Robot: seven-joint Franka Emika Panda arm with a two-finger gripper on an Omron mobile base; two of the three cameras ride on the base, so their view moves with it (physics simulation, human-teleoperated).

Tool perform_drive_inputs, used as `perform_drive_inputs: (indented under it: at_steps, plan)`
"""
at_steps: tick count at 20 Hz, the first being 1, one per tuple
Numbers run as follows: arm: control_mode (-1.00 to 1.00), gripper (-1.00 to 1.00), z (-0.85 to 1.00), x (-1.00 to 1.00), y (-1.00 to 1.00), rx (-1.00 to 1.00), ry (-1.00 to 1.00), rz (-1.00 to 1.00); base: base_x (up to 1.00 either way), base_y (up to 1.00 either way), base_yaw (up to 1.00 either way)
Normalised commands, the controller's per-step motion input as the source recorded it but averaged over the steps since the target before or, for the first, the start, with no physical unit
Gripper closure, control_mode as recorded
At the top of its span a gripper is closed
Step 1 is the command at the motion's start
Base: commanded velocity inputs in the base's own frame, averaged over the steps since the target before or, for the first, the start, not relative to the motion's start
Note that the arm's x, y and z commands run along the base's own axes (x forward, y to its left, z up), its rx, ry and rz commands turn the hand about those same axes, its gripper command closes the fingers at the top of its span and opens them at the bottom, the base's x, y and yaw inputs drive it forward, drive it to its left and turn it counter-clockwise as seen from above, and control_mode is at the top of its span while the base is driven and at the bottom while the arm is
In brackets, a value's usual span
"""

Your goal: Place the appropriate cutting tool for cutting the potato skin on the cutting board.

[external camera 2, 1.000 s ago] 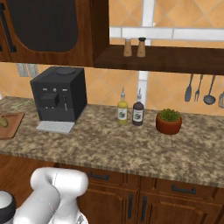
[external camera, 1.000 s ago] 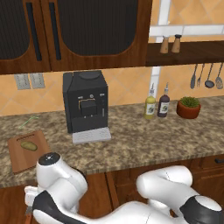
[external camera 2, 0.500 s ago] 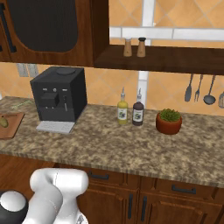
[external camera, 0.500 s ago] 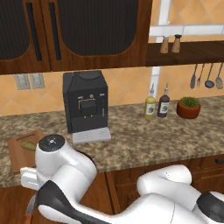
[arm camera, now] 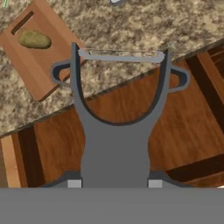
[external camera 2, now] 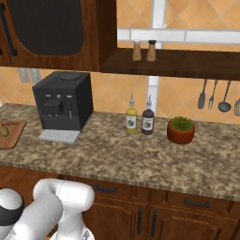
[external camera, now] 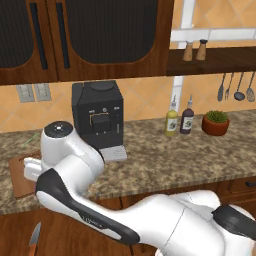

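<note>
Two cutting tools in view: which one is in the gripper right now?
The grey peeler, its forked head showing in the hand view. The orange-handled knife lies apart, low at the left base view's bottom edge.

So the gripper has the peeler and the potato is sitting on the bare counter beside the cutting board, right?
Not quite. In the hand view the gripper does hold the peeler, but the potato lies on the cutting board itself, near the slot-handle end, not on the counter.
</note>
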Motion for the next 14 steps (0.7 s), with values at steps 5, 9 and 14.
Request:
perform_drive_inputs:
  at_steps: [5, 9, 14]
  plan:
    - [-1.0, 1.0, -0.1, 0.9, 0.35, 0.0, 0.0, 0.0, 0.0, 0.0, 0.0]
    - [-1.0, 1.0, -0.24, 0.79, 0.48, 0.0, 0.0, 0.0, 0.0, 0.0, 0.0]
    - [-1.0, 1.0, -0.34, 0.64, 0.47, -0.01, 0.0, 0.0, 0.0, 0.0, 0.0]
